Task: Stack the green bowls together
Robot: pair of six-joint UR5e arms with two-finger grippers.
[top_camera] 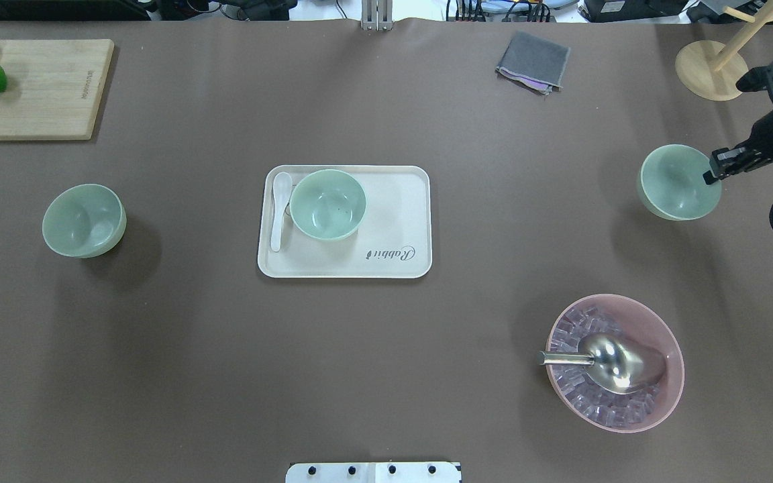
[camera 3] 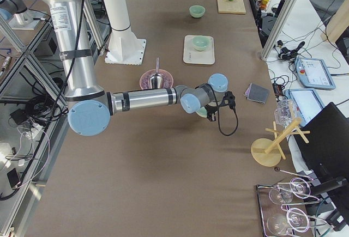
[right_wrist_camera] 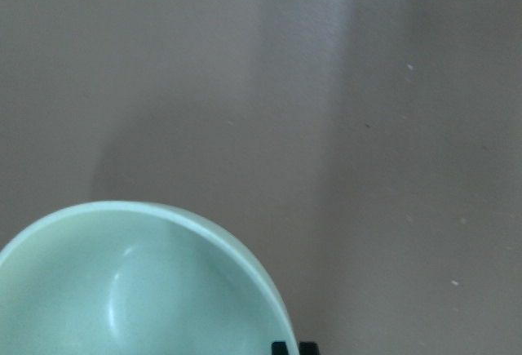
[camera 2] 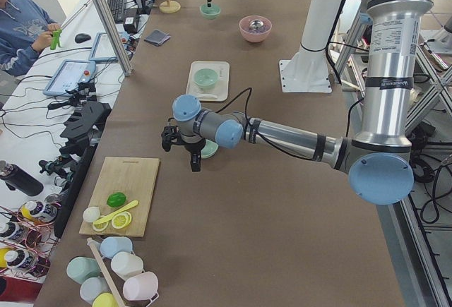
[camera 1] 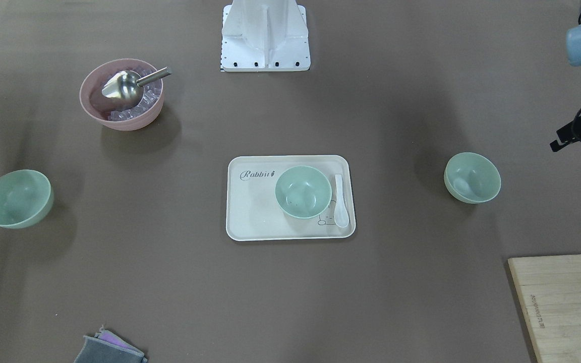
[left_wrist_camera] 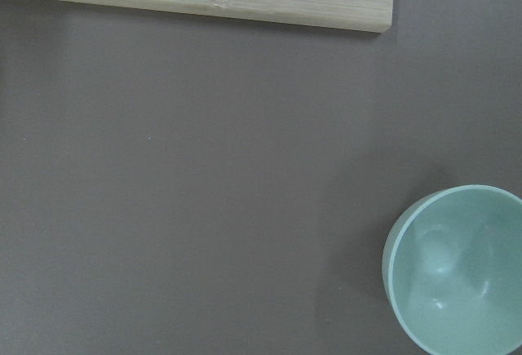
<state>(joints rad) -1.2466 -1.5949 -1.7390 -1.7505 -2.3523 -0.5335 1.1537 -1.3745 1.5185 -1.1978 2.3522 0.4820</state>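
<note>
Right jaws sit at the rim of the middle-right bowl (top_camera: 678, 182); they are clamped on it, left jaws wide open. Best pinch firmly, lift level.

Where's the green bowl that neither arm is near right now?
In the overhead view the green bowl sits in the left half of the cream tray at table centre, with the white spoon lying just to its left.
</note>
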